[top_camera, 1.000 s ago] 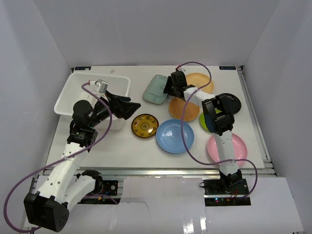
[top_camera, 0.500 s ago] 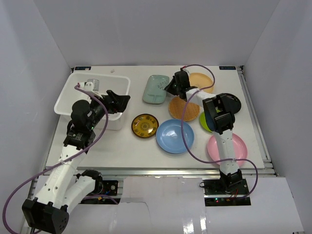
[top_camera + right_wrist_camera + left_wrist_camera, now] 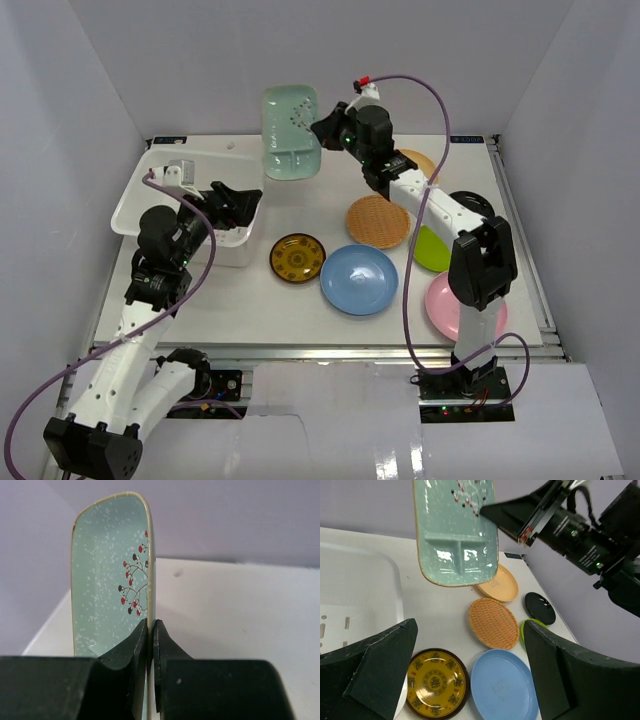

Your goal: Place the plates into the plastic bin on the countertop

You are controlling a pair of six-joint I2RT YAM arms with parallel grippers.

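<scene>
Right gripper (image 3: 322, 128) pinched on the rim of the pale green rounded-rectangle plastic plate (image 3: 291, 132). Held high and on edge, near the white plastic bin (image 3: 200, 154), probably for clearing its flared wall. Left gripper (image 3: 240, 200) spread wide, empty (apparently waiting over the bin's corner). No brand or writing readable, only a berry-twig print.

Closes in on three sides with plain pale walls: a back wall (image 3: 300, 60) along the far edge of the countertop (image 3: 260, 295), a left wall (image 3: 50, 200) and a right wall (image 3: 590, 200) rising from the side edges. Joins in straight seams at the far corners, each near a small dark label (image 3: 166, 139). Edges the right side with a bare metal rail (image 3: 528, 262). Glows softly and evenly, with faint shadows. Gleams below the near edge on a glossy white panel (image 3: 350, 440).
</scene>
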